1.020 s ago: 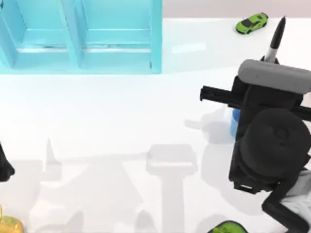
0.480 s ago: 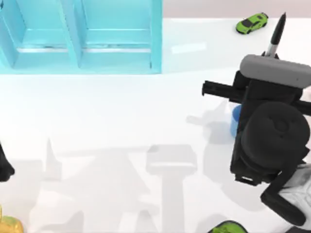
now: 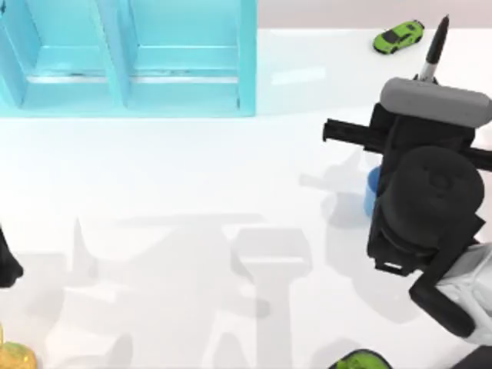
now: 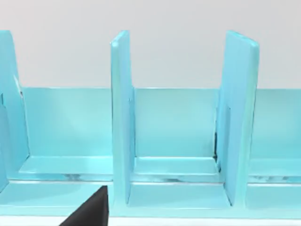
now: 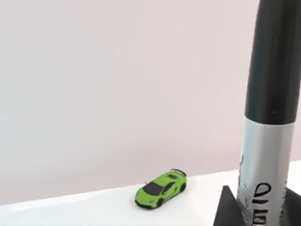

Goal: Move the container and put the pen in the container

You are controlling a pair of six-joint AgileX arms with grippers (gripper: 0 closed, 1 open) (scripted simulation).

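Observation:
The pen point(image 3: 435, 52) is a slim black marker with a grey label band, standing nearly upright at the table's right. My right gripper point(image 5: 257, 217) is shut on its lower part, and the pen point(image 5: 269, 117) rises close in front of the right wrist camera. In the top view the right arm's black wrist covers the grip. The container point(image 3: 371, 189) is a small blue cup; just a sliver of it shows at the left side of the right arm, the rest hidden beneath it. My left arm point(image 3: 6, 263) stays parked at the left edge.
A large turquoise shelf unit point(image 3: 131, 61) fills the back left, and its upright dividers point(image 4: 121, 122) face the left wrist camera. A green toy car point(image 3: 399, 36) sits at the back right, near the pen. A green object lies at the front edge point(image 3: 357, 360) and a yellow-orange one at the front left corner point(image 3: 11, 355).
My right arm has shifted slightly toward the back of the table with the pen in it. The container and the left arm have not moved.

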